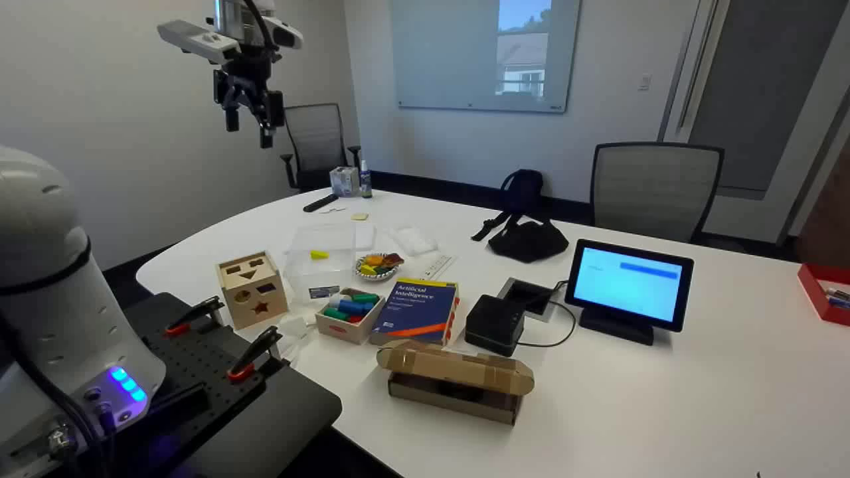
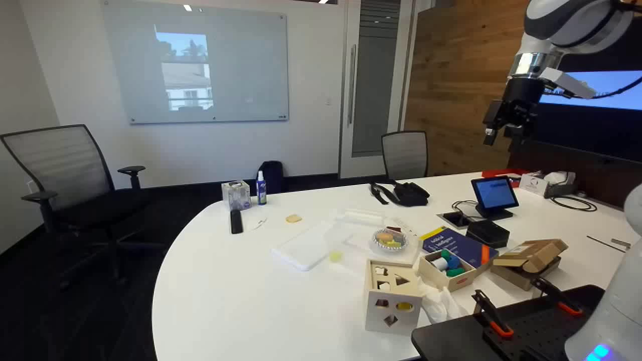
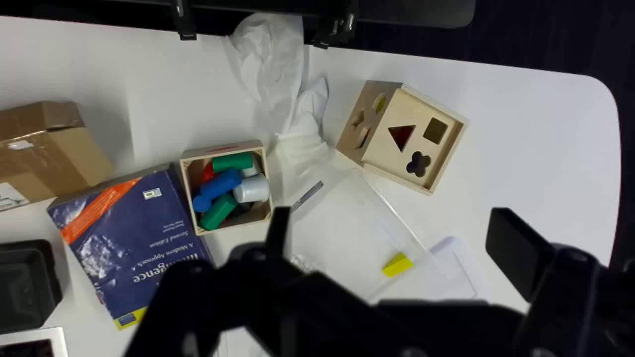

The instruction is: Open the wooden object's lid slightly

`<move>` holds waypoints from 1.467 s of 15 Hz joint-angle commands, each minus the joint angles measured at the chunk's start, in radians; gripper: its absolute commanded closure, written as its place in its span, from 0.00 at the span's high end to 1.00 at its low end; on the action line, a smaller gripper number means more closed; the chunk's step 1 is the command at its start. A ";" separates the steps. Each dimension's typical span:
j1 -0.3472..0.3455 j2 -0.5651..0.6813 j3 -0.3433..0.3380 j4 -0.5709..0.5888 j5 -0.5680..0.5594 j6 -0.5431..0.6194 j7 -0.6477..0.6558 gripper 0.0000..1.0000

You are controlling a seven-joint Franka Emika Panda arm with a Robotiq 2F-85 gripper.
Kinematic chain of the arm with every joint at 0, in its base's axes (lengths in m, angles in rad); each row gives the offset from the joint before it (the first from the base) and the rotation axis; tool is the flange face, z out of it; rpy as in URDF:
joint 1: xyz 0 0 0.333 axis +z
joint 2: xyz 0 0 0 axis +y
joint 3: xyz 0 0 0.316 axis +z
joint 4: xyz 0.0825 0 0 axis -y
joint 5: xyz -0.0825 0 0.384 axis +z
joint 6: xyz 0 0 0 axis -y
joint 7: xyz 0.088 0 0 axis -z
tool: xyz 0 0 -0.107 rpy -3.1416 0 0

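Observation:
The wooden object (image 1: pixel 260 297) is a light-wood cube box with shape holes, standing on the white table near the robot base. It also shows in another exterior view (image 2: pixel 392 312) and in the wrist view (image 3: pixel 361 124). Its lid (image 3: pixel 416 139), the pale top panel with a triangle, a square and a flower-shaped hole, appears to lie flat. The lid shows in both exterior views (image 1: pixel 264 271) (image 2: pixel 409 289). My gripper (image 3: pixel 390 220) is open and empty. In both exterior views the gripper (image 1: pixel 249 129) (image 2: pixel 503 140) hangs high above the table, well apart from the box.
A clear plastic bin (image 1: pixel 322 265) with a yellow block (image 3: pixel 397 265) stands beside the box. A small crate (image 3: pixel 225 191) of colored pieces, a blue book (image 1: pixel 417 309), a cardboard box (image 1: pixel 458 382), a bowl (image 1: pixel 378 267) and a tablet (image 1: pixel 631 285) are also on the table. White tissue (image 3: pixel 273 69) lies near the box.

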 commanded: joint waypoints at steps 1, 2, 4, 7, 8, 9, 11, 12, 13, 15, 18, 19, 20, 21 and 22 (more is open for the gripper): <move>-0.021 0.003 0.017 0.002 0.010 -0.004 -0.010 1.00; -0.007 0.019 0.044 -0.010 0.013 0.016 0.006 1.00; 0.020 0.045 0.122 -0.049 0.007 0.069 0.053 1.00; 0.076 0.107 0.252 -0.114 0.008 0.195 0.127 1.00; 0.099 0.141 0.294 -0.136 0.012 0.254 0.162 1.00; 0.119 0.182 0.339 -0.153 0.010 0.321 0.210 1.00; 0.151 0.286 0.417 -0.185 0.004 0.481 0.312 1.00; 0.159 0.333 0.449 -0.199 -0.006 0.562 0.365 1.00; 0.162 0.385 0.477 -0.211 -0.020 0.652 0.415 1.00; 0.161 0.480 0.516 -0.237 -0.045 0.837 0.505 1.00; 0.139 0.614 0.537 -0.252 -0.158 1.047 0.635 1.00; 0.135 0.647 0.528 -0.254 -0.208 1.075 0.678 1.00; 0.113 0.682 0.534 -0.252 -0.267 1.091 0.729 1.00; 0.113 0.707 0.520 -0.251 -0.326 1.104 0.776 1.00; 0.113 0.733 0.503 -0.247 -0.393 1.114 0.826 1.00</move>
